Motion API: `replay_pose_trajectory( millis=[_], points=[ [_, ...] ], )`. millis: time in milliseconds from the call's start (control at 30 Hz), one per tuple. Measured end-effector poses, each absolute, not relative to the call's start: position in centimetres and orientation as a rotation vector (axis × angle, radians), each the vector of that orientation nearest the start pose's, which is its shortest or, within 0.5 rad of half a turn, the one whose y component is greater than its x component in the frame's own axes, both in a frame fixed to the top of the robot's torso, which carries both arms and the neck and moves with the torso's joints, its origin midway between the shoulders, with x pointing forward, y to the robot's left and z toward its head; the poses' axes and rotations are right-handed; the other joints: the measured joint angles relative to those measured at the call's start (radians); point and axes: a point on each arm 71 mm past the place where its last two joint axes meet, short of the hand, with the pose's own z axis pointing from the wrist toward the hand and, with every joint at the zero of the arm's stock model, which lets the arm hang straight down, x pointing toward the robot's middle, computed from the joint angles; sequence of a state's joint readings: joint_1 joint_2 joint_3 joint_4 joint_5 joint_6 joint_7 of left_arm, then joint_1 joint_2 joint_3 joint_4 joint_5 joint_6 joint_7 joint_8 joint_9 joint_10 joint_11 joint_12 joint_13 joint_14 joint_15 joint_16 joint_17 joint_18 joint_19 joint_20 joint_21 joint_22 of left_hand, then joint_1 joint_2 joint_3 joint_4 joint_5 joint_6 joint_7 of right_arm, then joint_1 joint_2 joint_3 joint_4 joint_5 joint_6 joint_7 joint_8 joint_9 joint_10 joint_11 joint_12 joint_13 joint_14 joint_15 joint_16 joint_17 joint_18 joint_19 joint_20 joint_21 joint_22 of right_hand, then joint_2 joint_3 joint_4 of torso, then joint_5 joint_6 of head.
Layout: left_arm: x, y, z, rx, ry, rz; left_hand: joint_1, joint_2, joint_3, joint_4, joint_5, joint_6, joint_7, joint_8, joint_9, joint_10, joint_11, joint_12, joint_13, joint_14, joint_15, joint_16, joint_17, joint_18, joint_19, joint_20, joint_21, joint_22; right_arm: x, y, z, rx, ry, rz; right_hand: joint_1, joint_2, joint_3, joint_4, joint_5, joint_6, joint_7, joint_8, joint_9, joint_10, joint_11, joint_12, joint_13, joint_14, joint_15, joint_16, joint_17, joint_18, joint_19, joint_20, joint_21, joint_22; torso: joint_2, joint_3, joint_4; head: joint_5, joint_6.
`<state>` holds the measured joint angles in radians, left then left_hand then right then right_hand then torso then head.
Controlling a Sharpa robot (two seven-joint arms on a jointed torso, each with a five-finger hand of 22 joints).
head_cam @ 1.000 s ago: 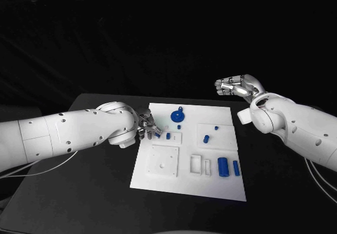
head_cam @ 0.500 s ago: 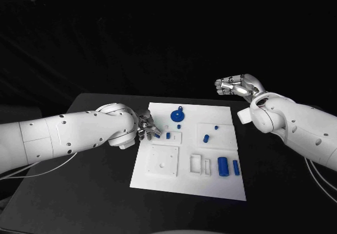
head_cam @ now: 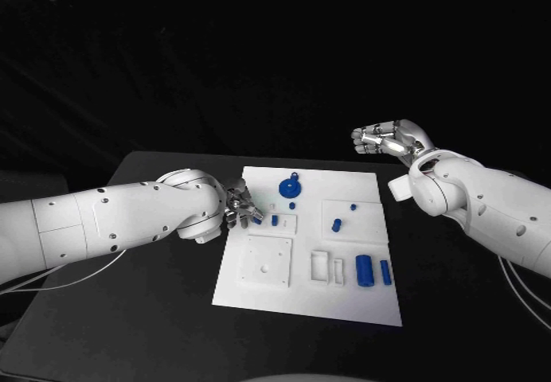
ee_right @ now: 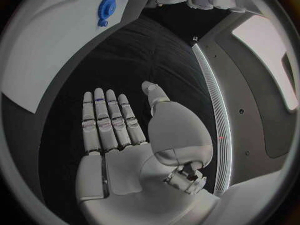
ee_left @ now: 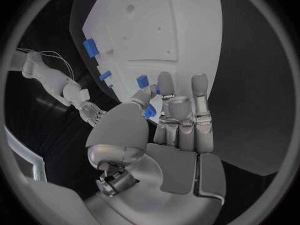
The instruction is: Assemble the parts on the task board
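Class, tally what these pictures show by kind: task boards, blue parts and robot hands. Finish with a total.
Task board: 1
Blue parts: 8, counting the one at the left hand's fingertips
Hands: 2, the left hand and the right hand
Total: 11

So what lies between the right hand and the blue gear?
In the head view, bare black table and the board's empty far corner lie between the right hand and the gear.
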<state>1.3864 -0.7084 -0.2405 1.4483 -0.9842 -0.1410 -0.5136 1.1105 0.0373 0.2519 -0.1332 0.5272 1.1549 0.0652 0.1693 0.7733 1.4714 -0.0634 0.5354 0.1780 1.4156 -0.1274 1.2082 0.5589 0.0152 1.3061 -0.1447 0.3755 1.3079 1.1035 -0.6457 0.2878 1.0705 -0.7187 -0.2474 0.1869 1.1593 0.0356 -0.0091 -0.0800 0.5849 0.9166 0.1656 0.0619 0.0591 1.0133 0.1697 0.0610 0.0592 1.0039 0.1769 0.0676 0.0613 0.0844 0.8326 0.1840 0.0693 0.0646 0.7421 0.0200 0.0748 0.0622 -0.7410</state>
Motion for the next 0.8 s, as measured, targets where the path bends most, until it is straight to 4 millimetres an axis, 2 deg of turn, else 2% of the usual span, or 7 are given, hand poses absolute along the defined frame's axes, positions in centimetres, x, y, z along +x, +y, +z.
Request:
replay_pose_trajectory(
  millis=[800],
  points=[
    [50.22,18.37,-19.96,-0.257,2.106,-0.406,0.000,0.000,0.000,0.000,0.002,0.000,0.000,-0.005,-0.005,0.000,0.000,0.007,0.000,0.001,0.002,0.007,0.007,0.000,0.004,0.004,0.000,0.000,57.50,-25.33,-15.86,0.688,1.430,1.113,0.000,0.000,0.004,0.004,0.000,0.000,0.000,0.000,0.000,0.000,0.000,0.000,0.000,0.000,0.000,0.000,0.000,0.000,0.000,0.000,0.000,0.000,0.000,0.0000,0.0000,0.000,-0.005]
  ],
)
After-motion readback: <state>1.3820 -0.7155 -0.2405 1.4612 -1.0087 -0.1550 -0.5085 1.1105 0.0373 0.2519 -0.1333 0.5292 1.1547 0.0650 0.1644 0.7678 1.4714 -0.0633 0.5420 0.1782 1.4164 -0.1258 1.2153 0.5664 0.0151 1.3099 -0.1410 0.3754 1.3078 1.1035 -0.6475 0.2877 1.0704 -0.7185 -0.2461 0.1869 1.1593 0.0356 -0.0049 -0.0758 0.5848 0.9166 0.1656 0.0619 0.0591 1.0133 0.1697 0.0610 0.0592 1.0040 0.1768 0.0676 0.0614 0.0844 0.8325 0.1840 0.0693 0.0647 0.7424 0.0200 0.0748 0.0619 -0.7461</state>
